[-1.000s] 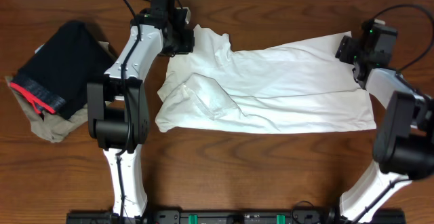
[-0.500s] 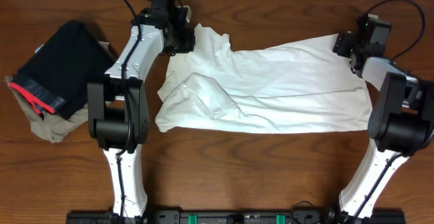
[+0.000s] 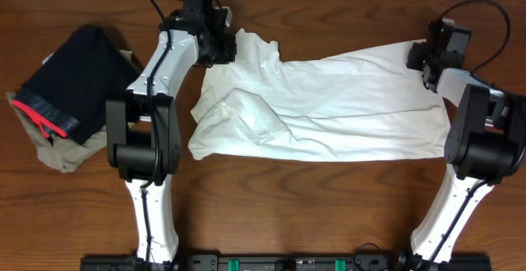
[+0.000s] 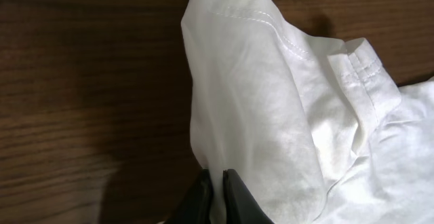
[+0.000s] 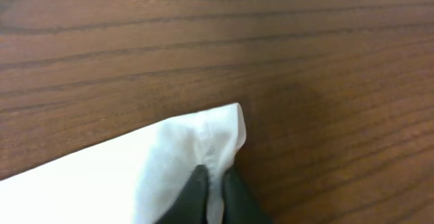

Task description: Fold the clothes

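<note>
The clothes, a white T-shirt (image 3: 329,107), lie spread sideways across the wooden table, rumpled at the left end where a sleeve is bunched. My left gripper (image 3: 220,51) is at the shirt's far left corner, shut on a fold of white cloth (image 4: 258,115) near a stitched hem; its black fingertips (image 4: 234,197) pinch the fabric. At the far right corner my right gripper (image 3: 423,57) is shut on the shirt's corner (image 5: 203,136), with cloth squeezed between its dark fingers (image 5: 193,193). No chest graphic shows.
A folded black garment with a red-pink band (image 3: 70,82) lies on a tan garment (image 3: 57,152) at the table's left side. Both arms' bases (image 3: 148,213) stand along the near edge. Bare wood (image 3: 329,197) lies in front of the shirt.
My right gripper has moved up to the shirt's far right corner and shut on it. The left gripper has kept its hold and place.
</note>
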`<state>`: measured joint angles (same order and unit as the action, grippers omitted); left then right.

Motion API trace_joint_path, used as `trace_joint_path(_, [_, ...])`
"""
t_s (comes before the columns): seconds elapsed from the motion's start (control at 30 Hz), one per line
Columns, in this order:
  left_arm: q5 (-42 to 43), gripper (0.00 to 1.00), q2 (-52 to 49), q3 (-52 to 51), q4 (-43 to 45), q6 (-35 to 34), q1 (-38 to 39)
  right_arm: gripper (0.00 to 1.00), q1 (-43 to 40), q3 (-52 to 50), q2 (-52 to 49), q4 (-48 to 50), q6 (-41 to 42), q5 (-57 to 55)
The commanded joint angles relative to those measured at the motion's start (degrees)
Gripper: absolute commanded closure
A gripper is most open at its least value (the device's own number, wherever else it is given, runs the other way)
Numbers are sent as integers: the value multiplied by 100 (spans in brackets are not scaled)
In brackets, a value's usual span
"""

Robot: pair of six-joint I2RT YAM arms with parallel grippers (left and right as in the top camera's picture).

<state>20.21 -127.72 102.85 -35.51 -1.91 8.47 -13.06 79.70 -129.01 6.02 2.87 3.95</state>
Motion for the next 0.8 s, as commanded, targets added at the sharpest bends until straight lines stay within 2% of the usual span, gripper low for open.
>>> trace_joint_path(0.0, [-7,91,63,13,17,-72,13,99,-122,90,-195,-20,28,13])
trace_joint_path(0.2, [-7,91,63,13,20,-70,13,99,-129,94,-98,-153,94,-289])
trace_joint_path(0.47, [-4,91,127,13,-9,-68,-4,99,-144,94,675,-649,92,-994])
trace_joint_path(0.77, [-7,94,767,13,-487,-76,-46,98,-195,94,1338,-1261,90,-1123])
